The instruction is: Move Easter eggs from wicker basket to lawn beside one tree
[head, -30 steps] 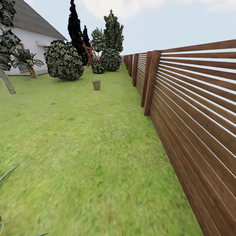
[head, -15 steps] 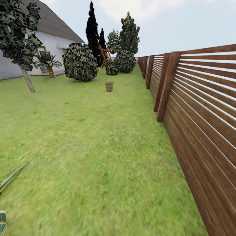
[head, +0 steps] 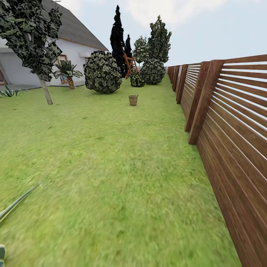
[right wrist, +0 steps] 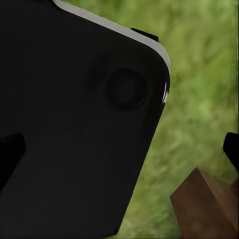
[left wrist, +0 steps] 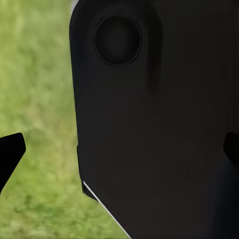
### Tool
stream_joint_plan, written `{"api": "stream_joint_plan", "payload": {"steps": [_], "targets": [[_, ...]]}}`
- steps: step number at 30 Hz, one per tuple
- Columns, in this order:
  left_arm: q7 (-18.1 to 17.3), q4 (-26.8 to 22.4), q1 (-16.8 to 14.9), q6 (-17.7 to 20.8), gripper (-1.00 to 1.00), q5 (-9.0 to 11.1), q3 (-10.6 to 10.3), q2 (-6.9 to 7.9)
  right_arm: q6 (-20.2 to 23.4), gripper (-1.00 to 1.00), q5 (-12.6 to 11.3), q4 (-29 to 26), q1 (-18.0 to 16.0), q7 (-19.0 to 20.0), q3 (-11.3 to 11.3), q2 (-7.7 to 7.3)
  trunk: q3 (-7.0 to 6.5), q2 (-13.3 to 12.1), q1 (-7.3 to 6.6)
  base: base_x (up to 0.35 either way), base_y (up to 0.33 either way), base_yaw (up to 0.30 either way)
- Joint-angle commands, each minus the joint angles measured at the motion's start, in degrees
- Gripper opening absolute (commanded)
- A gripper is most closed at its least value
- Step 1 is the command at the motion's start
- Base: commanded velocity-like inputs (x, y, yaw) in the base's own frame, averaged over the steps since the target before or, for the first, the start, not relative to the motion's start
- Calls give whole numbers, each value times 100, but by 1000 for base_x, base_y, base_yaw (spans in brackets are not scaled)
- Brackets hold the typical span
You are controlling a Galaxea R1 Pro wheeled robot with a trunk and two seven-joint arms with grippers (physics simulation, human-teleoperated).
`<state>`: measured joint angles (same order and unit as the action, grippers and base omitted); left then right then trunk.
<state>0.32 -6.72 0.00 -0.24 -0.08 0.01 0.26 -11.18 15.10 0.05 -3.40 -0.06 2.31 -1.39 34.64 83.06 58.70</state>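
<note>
Grippers first: in each wrist view two dark fingertips sit at opposite borders of the picture, one of the left gripper's [left wrist: 119, 154] at [left wrist: 10, 154] and one of the right gripper's [right wrist: 119, 154] at [right wrist: 10, 152], so both look spread, with nothing pinched between them. A black robot panel [left wrist: 159, 124] blocks most of what lies beyond the fingers.

Far ahead on the lawn [head: 111, 178], the basket [head: 133, 100] stands upright, small with distance, near the fence [head: 230, 122] side. Whether the eggs are inside cannot be told from here. Judging by this, the task has barely begun: the robot is on its way, and all three eggs have yet to be lifted out and laid by one tree. A tree [head: 35, 40] with a thin pale trunk stands toward the lawn's left edge, well apart from the basket, and would serve.

Short green grass with yellowish patches runs long and flat. A brown slatted fence lines its right edge; a white house [head: 74, 52], round bushes [head: 102, 72] and tall dark conifers close the far end under a pale sky.
</note>
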Motion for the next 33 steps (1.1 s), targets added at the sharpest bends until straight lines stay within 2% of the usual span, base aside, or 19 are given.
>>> {"api": "stream_joint_plan", "payload": {"steps": [1, 16, 33], "targets": [[3, -5, 0, -3, 100, -1, -1, 0, -16, 100, -3, 4, -3, -2, 16, -1, 4, 2, 3, 325, -104, 10], [3, -5, 0, -3, 100, -1, -1, 0, -16, 100, -11, 4, -1, -3, 8, 3, 4, 2, 3, 325, -101, 1], [3, -5, 0, -2, 100, -1, -1, 0, -16, 100, -7, 4, -3, -3, 23, -13, 4, 2, 3, 325, -5, 0]]}}
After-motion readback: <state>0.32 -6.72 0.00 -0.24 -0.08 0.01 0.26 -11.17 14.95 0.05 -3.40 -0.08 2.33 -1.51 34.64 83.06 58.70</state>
